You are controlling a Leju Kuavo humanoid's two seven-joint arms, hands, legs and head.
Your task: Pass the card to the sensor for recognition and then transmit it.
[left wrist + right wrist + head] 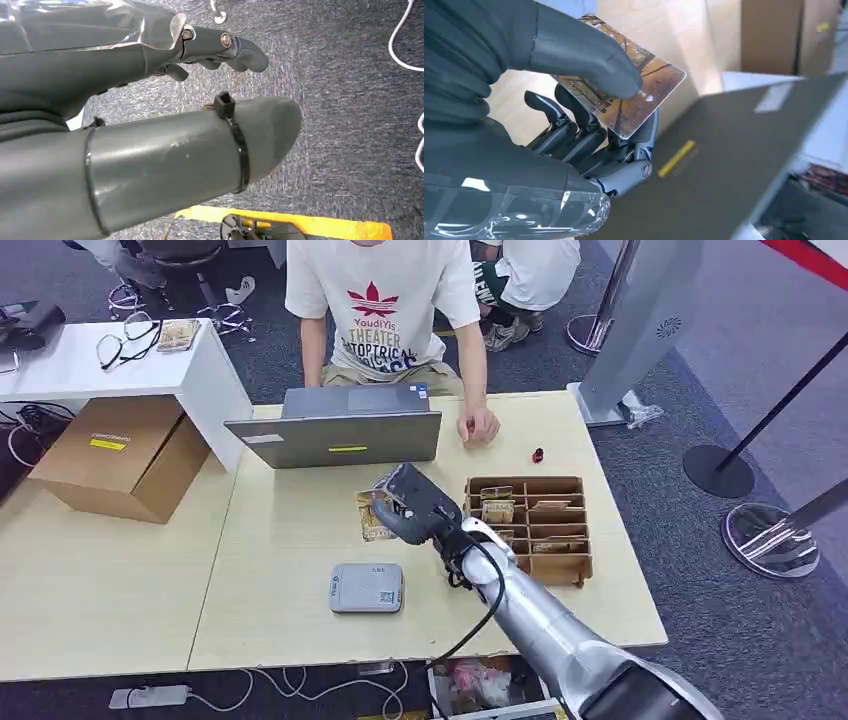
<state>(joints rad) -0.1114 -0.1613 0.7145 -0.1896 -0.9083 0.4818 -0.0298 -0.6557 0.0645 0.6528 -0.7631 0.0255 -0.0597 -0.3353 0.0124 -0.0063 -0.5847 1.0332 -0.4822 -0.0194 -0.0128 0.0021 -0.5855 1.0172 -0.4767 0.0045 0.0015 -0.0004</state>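
Observation:
My right hand [408,502] hovers over the middle of the wooden table, between the laptop and the grey card sensor [367,587]. It pinches a card [644,95] with an autumn-tree print between thumb and fingers [584,127]. The card [385,484] peeks out at the hand's far side in the head view. The sensor sits nearer the table's front edge, apart from the hand. My left hand [210,47] hangs over grey carpet, fingers loosely curled, holding nothing.
A wooden card box [530,525] with several compartments stands right of my hand. An open laptop [340,435] is behind it, and a person [385,315] sits there with a hand [480,427] on the table. A small red object [538,454] lies far right. A cardboard box [120,455] stands at the left.

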